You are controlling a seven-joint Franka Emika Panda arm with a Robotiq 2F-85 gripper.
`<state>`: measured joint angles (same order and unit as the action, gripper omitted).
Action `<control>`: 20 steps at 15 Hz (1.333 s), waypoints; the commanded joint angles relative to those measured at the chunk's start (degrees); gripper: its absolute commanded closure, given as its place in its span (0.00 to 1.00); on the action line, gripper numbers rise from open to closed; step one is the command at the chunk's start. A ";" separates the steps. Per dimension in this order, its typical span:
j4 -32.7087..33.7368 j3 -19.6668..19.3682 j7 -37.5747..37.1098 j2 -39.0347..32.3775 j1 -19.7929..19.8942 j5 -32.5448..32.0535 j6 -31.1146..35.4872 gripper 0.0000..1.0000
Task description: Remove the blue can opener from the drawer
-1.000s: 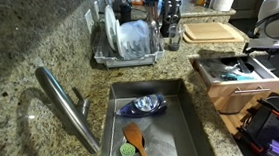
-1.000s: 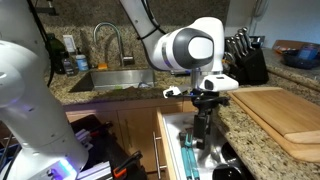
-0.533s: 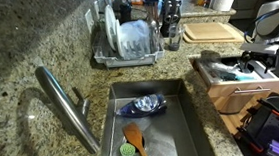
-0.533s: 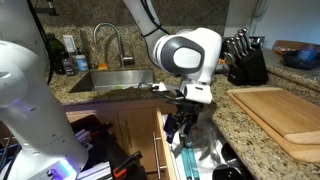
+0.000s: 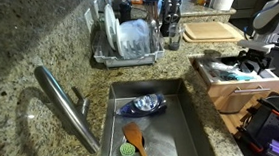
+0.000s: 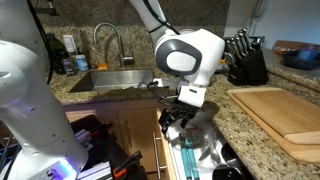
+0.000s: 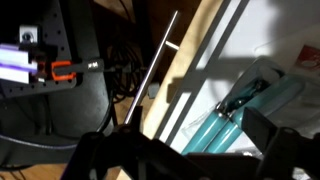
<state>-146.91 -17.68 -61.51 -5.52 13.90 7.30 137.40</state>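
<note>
Teal-blue handles mark the blue can opener, which lies flat on the white inside of the drawer, in the lower right of the wrist view; its handles run side by side on a slant toward the upper right of that frame; the drawer is pulled out, with its slim metal pull bar crossing the middle of the frame; the gripper shows at the bottom edge with its dark fingers spread wide and nothing between them, the can opener just above the gap and seemingly untouched; in an exterior view the gripper hangs below the white wrist at centre frame, over the far end of the drawer, and the can opener shows as a teal strip just beneath it; a wooden cutting board rests on the granite counter at the right and a knife block stands behind it; in an exterior view the gripper sits above the drawer at the right edge, well apart from the steel sink at lower centre.
</note>
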 commanded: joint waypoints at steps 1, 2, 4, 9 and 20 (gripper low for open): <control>0.27 1.85 4.96 0.63 0.95 15.16 -1.22 0.00; -0.16 2.24 6.01 0.54 0.85 19.76 1.39 0.00; 0.22 1.70 4.31 0.06 0.17 16.66 0.25 0.00; 4.06 4.07 8.20 -6.14 0.12 29.78 17.50 0.00; 2.43 3.15 3.24 -5.96 -0.63 26.32 22.78 0.00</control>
<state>-144.48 -14.46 -58.03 -11.59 13.31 33.90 160.33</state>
